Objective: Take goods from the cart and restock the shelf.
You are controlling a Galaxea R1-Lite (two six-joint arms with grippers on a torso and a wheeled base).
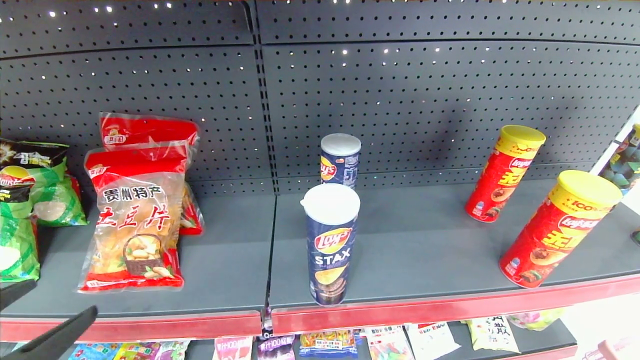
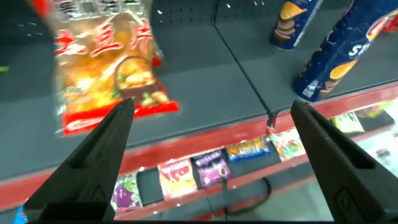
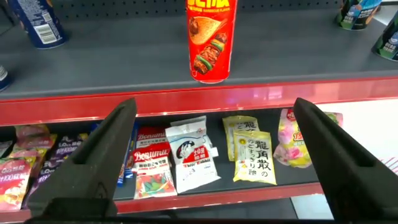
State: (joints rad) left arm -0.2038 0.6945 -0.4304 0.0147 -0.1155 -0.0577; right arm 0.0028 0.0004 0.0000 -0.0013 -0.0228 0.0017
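Perforated dark backboard (image 1: 400, 100) behind a matte grey shelf (image 1: 415, 240) with a glossy red lip (image 1: 450, 306). Mid-shelf: near navy tube (image 1: 331, 250) and far navy tube (image 1: 340, 162), white lids; two red tubes (image 1: 560, 230), yellow lids, off right; crinkly plastic chip bags (image 1: 135, 225) left. Left gripper (image 2: 211, 155) and right gripper (image 3: 214, 155) both spread wide, empty, out front.

Bright, even light from overhead. Pinpoints of glare through the pegboard (image 1: 415, 85) holes, and a soft dark shadow on it above the shelf (image 1: 410, 250). Bowed lines toward the shelf's right corner. Motion smear across the chip bag (image 2: 106, 68) near the shelf's front edge.
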